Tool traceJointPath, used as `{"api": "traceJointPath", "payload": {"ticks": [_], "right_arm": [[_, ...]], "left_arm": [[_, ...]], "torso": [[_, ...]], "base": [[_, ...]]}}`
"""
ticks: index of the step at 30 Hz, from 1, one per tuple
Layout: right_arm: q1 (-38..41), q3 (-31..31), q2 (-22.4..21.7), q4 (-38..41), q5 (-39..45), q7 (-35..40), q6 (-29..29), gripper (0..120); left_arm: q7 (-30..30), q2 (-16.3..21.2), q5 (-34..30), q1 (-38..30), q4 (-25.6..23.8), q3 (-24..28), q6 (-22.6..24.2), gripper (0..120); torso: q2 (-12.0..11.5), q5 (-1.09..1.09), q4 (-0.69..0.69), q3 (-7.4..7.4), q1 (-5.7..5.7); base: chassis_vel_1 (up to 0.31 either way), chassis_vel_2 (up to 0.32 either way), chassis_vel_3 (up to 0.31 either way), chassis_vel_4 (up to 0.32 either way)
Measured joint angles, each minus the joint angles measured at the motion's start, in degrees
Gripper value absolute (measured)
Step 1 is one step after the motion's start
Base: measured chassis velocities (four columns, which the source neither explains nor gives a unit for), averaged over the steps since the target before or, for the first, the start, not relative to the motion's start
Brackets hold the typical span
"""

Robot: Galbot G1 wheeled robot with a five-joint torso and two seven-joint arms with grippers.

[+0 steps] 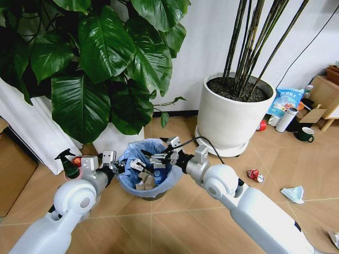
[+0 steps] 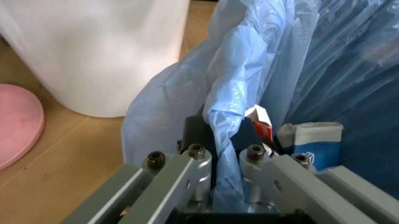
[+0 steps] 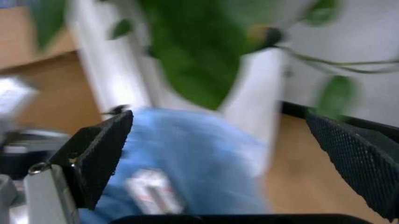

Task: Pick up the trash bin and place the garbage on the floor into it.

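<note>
Below, we see the bin on the floor between two plant pots. Our left gripper pinches its left rim, fingers narrowed on bag and wall, presumably to steady or lift it. Our right gripper hovers over the mouth, fingers wide and empty, likely for dropping litter inside. A red can and blue scrap lie apart on our right.

Even bright daylight, soft shadows under plant pot; right wrist view motion-blurred, head view sharp w/ slight edge distortion.
</note>
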Motion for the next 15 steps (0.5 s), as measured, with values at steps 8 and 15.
{"api": "traceJointPath", "payload": {"ticks": [8,15], "right_arm": [[-12.36,17.13,-2.92,-8.08,-10.13,2.04,1.58,100],[-14.89,19.72,-1.21,-22.13,-12.22,3.10,3.96,100]], "left_arm": [[0.10,-0.74,0.20,0.99,-0.61,-1.46,-0.10,0],[0.18,-0.68,0.47,1.92,-1.47,-1.92,-0.22,0]], "torso": [[0.00,0.00,-0.03,-0.01,0.00],[0.00,0.02,-0.02,0.00,0.00]], "base": [[0.000,0.000,0.000,0.000],[0.000,0.000,0.000,0.000]]}}
